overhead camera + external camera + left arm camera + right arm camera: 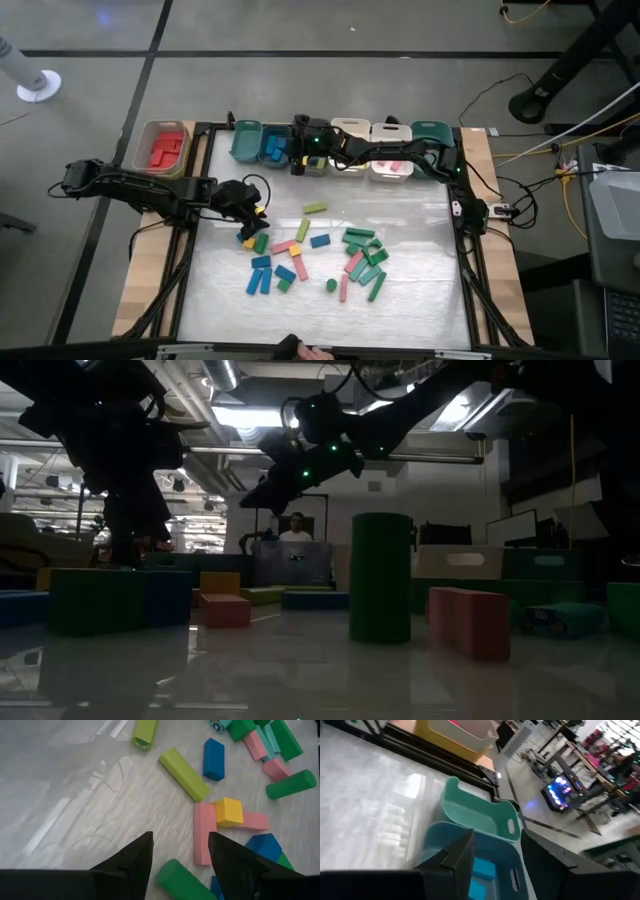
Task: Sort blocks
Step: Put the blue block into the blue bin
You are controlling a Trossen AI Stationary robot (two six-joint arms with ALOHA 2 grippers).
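The pale, glossy tabletop (400, 215) sits under me with a row of bins along its far edge: a tan bin (163, 148) holding red pieces at the left end, then teal bins (247, 140), white ones (351, 130) and another teal one (432, 132). The blocks (310, 258) lie scattered across the middle and near part of the tabletop, blue, green, pink, lime and a yellow cube (229, 811) among them, with a lime bar (315, 209) a little apart toward the bins. My left fingers (180, 855) are down at the left edge of the pile, spread apart with nothing between them; a pink bar (204, 837) and a green cylinder (180, 880) lie just ahead. My right fingers (495, 855) reach across to the teal bins at the far edge, standing apart and empty above one that holds blue pieces (482, 872). Beyond the tabletop, a person (295, 532) sits in the dim room
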